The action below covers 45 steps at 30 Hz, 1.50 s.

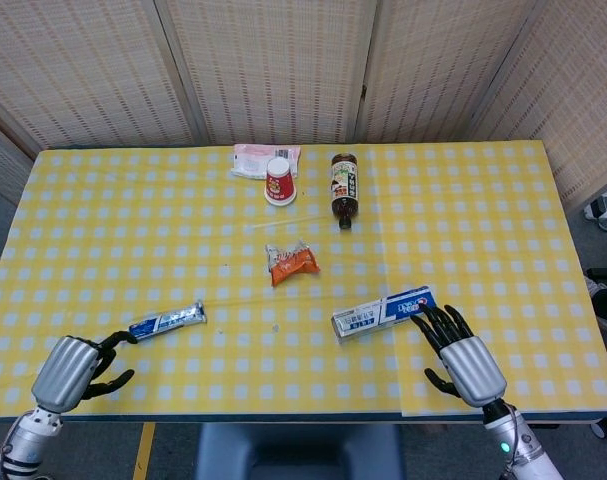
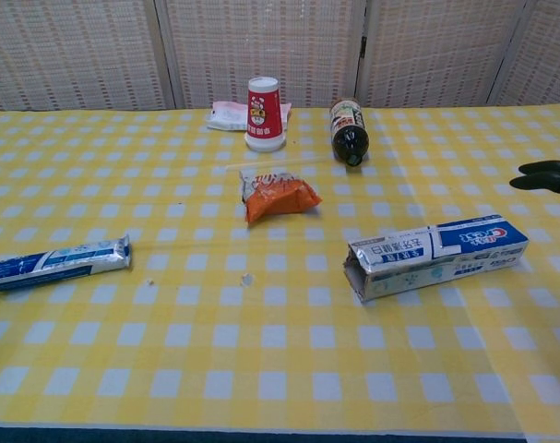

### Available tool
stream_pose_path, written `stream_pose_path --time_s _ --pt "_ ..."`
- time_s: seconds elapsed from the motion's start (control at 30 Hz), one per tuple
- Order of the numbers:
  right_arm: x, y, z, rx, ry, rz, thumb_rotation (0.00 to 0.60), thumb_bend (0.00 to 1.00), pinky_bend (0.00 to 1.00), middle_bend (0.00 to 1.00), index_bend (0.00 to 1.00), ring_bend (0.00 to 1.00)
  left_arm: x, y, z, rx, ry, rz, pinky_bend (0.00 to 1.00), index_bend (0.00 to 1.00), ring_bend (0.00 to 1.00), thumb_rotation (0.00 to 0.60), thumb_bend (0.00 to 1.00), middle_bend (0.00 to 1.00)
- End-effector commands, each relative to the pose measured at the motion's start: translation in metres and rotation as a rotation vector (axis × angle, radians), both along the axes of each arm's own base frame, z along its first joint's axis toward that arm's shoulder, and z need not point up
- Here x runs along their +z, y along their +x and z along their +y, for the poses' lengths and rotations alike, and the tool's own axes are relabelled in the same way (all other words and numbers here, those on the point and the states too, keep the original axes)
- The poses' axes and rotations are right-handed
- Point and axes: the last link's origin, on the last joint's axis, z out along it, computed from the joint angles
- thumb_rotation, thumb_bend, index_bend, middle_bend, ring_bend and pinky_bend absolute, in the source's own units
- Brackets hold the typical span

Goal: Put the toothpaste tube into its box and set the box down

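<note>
Woven cane screens stand behind a table [image 1: 103, 200] covered in a yellow-and-white checked cloth. On the near left lies the toothpaste tube [image 1: 166, 321], blue and white, its print too small to read. The left hand [image 1: 78, 362] sits just beside the tube's cap end, fingers curled in toward it; whether the fingertips touch the cap cannot be told, and the chest view shows none of this hand. The box [image 2: 435, 256] lies flat on the near right, open end facing left, with blue and white panels and Chinese characters on its white side that I cannot make out. The right hand [image 1: 460, 355] hovers near the box's right end, fingers spread apart and holding nothing, tips at the box's edge. Further back sit an orange snack packet [image 1: 291, 262], a red-and-white paper cup [image 1: 279, 180] upside down with a cartoon figure, a pink packet [image 1: 253, 160], and a dark bottle [image 1: 344, 187] lying on its side.
</note>
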Motion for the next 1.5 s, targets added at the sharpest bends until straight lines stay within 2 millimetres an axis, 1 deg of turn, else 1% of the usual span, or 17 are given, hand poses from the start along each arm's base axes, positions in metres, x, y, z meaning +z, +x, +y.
stream_pose_path --time_s 0.03,0.1,0.27,0.4,0.53,0.77,0.9,1.03,1.17,1.33,1.5 --pt "-0.001 -0.001 -0.001 -0.005 0.000 0.004 0.600 0.33 0.00 0.00 0.00 0.00 -0.019 0.031 0.019 0.060 -0.092 -0.024 1.00 0.47 1.00 0.600 0.25 1.00" --pt "-0.002 -0.001 -0.002 -0.009 0.001 0.008 0.600 0.33 0.00 0.00 0.00 0.00 -0.026 0.039 0.027 0.089 -0.121 -0.028 1.00 0.47 1.00 0.600 0.25 1.00" --pt "-0.003 -0.002 -0.004 -0.013 -0.002 0.014 0.600 0.33 0.00 0.00 0.00 0.00 -0.046 0.053 0.051 0.136 -0.121 0.008 1.00 0.43 1.00 0.600 0.25 1.00" --pt "-0.003 -0.003 -0.005 -0.018 -0.003 0.016 0.600 0.33 0.00 0.00 0.00 0.00 -0.061 0.058 0.064 0.173 -0.124 0.056 1.00 0.43 1.00 0.600 0.25 1.00" --pt "-0.003 -0.003 -0.007 -0.024 -0.004 0.018 0.600 0.33 0.00 0.00 0.00 0.00 -0.074 0.063 0.074 0.197 -0.116 0.080 1.00 0.42 1.00 0.600 0.27 1.00" --pt "-0.004 -0.004 -0.008 -0.031 -0.008 0.023 0.600 0.32 0.00 0.00 0.00 0.00 -0.090 0.062 0.090 0.241 -0.124 0.116 1.00 0.40 1.00 0.600 0.28 1.00" --pt "-0.004 -0.005 -0.010 -0.038 -0.011 0.028 0.600 0.33 0.00 0.00 0.00 0.00 -0.098 0.059 0.098 0.264 -0.132 0.133 1.00 0.35 1.00 0.600 0.31 1.00" --pt "-0.004 -0.007 -0.011 -0.047 -0.014 0.033 0.600 0.33 0.00 0.00 0.00 0.00 -0.105 0.054 0.105 0.286 -0.138 0.160 1.00 0.35 1.00 0.600 0.31 1.00" --pt "-0.004 -0.007 -0.012 -0.051 -0.019 0.035 0.600 0.33 0.00 0.00 0.00 0.00 -0.116 0.052 0.110 0.298 -0.164 0.208 1.00 0.34 1.00 0.600 0.31 1.00" --pt "-0.003 -0.008 -0.012 -0.056 -0.017 0.034 0.600 0.33 0.00 0.00 0.00 0.00 -0.120 0.053 0.116 0.305 -0.136 0.230 1.00 0.34 1.00 0.600 0.31 1.00" --pt "-0.003 -0.009 -0.013 -0.059 -0.017 0.037 0.600 0.33 0.00 0.00 0.00 0.00 -0.122 0.049 0.119 0.322 -0.139 0.243 1.00 0.34 1.00 0.600 0.31 1.00"
